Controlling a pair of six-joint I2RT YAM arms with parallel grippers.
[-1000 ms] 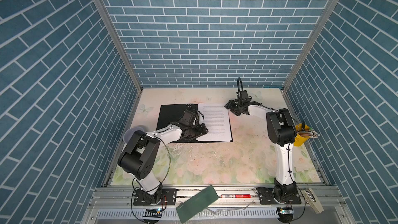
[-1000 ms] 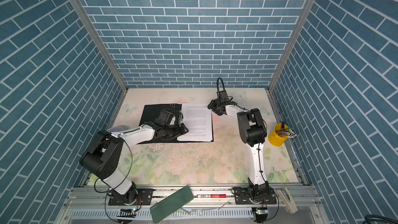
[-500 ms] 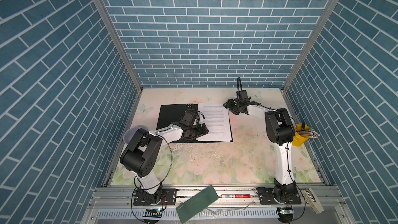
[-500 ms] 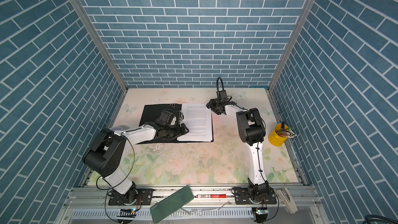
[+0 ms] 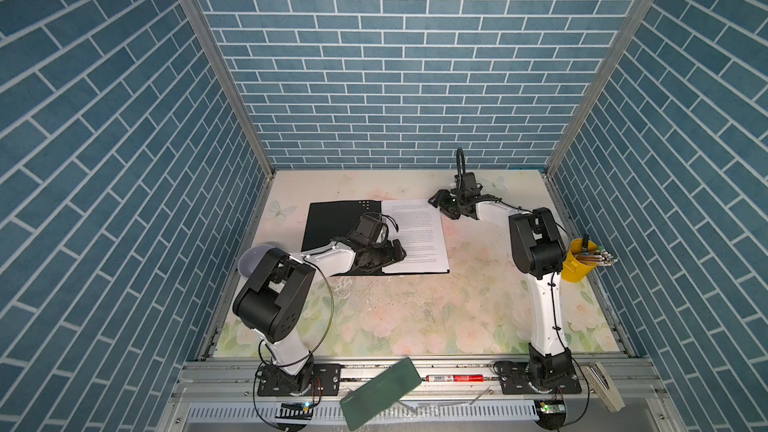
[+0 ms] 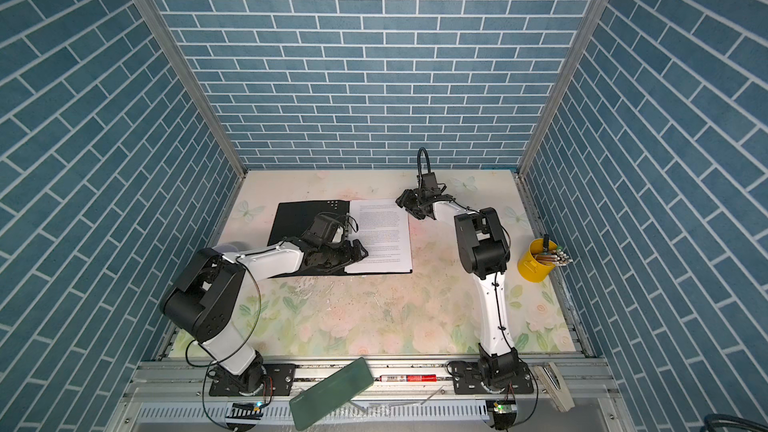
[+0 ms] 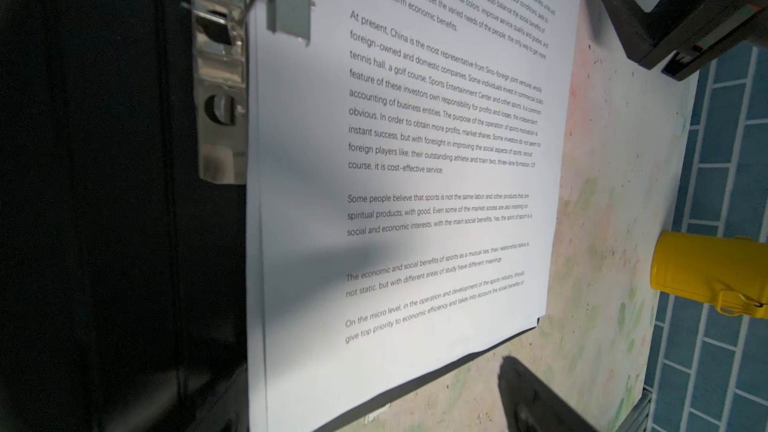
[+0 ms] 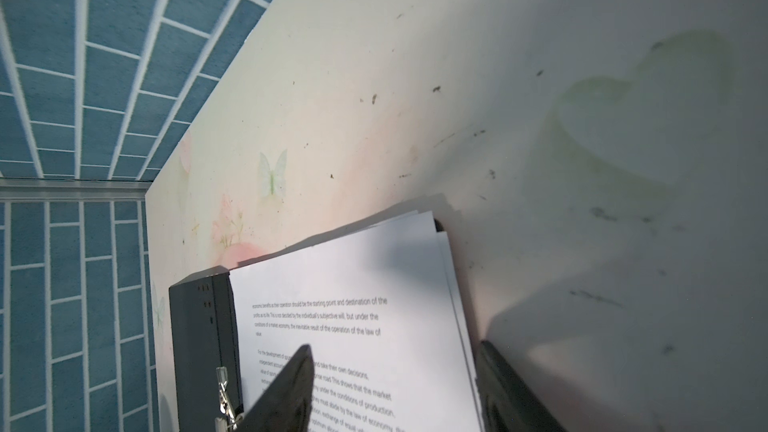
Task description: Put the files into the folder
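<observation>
The folder (image 5: 332,222) (image 6: 299,218) lies open on the table with its black inside up. The files (image 5: 415,234) (image 6: 382,234), white printed sheets, are stacked on its right half beside the metal spine clip (image 7: 220,76). My left gripper (image 5: 399,253) (image 6: 360,254) hovers open over the stack's near left part; in the left wrist view its jaws (image 7: 370,388) stand wide over the files (image 7: 415,160). My right gripper (image 5: 440,203) (image 6: 405,201) is open at the stack's far right corner. There one fingertip (image 8: 299,367) is over the files (image 8: 374,284) and the other is past their edge.
A yellow cup of pens (image 5: 579,261) (image 6: 536,261) (image 7: 706,272) stands at the table's right edge. A pale dome (image 5: 253,259) sits by the left wall. On the front rail lie a dark green slab (image 5: 380,392) and a red marker (image 5: 455,378).
The left arm's elbow has shifted slightly towards the folder. Both grippers stay almost where they were, and the sheets have shifted slightly right.
</observation>
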